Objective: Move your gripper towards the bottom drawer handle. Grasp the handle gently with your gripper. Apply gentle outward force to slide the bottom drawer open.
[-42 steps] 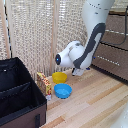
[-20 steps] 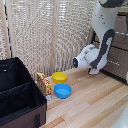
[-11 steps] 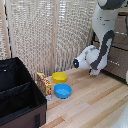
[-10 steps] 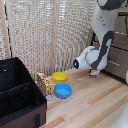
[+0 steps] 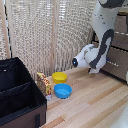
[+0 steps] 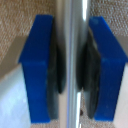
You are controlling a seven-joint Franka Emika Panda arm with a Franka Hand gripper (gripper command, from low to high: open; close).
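Okay, I see the gripper (image 6: pixel 70 65) clamped on the handle (image 6: pixel 71 30). Both pads (image 6: pixel 56 65) touch the bar.

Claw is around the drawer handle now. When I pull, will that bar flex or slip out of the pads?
The drawer handle looks like a straight polished metal bar, so it is probably stiff and unlikely to bend. Its shiny round surface could be slippery. The blue fingers sit on both sides, which should help hold it.
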